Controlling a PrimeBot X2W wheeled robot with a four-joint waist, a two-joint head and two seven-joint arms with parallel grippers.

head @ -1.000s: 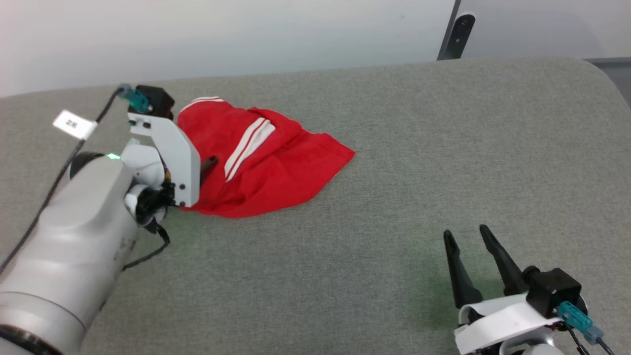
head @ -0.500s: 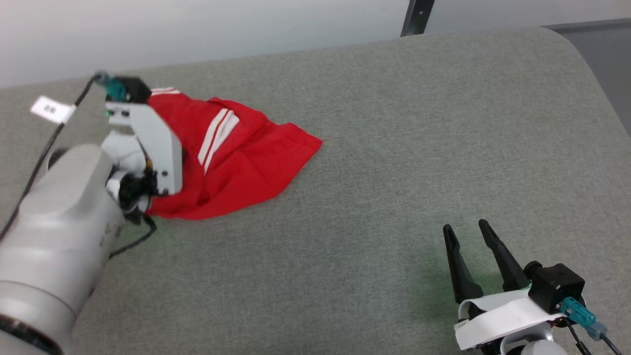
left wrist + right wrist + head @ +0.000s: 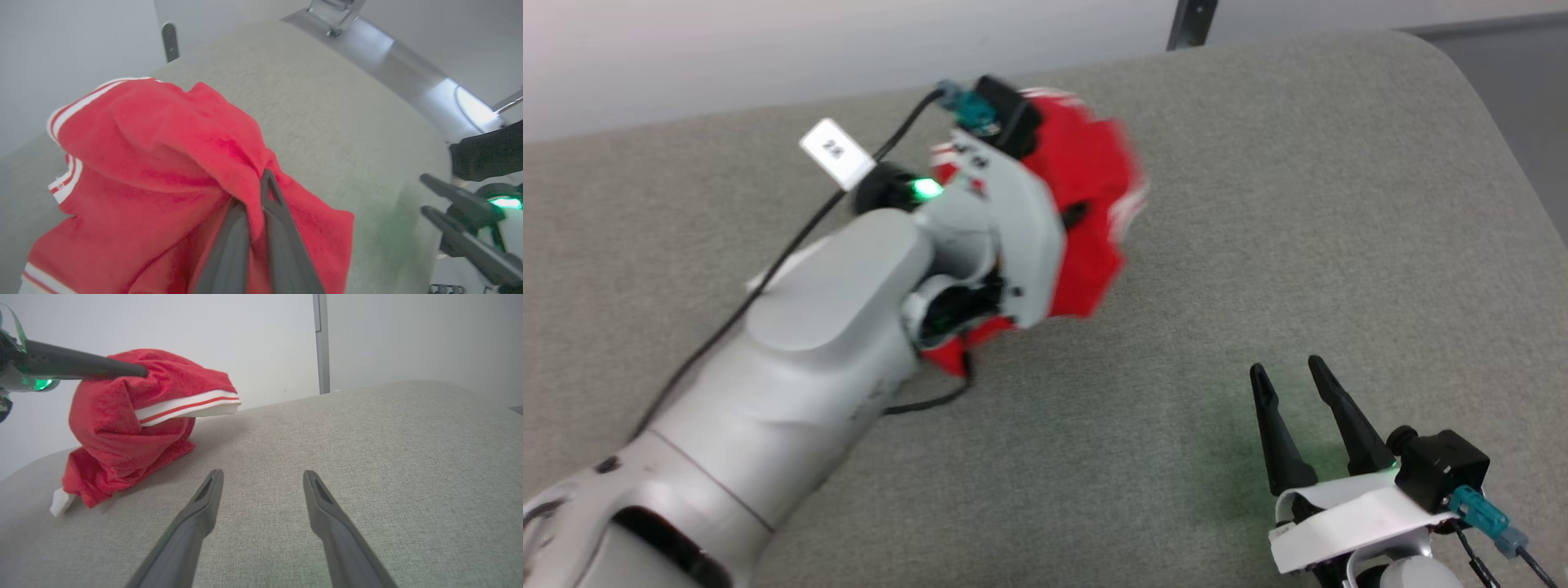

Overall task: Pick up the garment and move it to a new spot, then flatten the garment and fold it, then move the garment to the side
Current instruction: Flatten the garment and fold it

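Red garment (image 3: pixel 143 134) pinched by left gripper (image 3: pixel 255 192); right gripper (image 3: pixel 263 473) gapes.

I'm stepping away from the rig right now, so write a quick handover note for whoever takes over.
Left end effector: shut on the garment, holding it bunched and raised; its lower edge touches the table.
Right end effector: open, holding nothing, over the table, apart from the garment.
Done: garment grasped and lifted.
Left: set it down at a new spot, flatten, fold, move aside.
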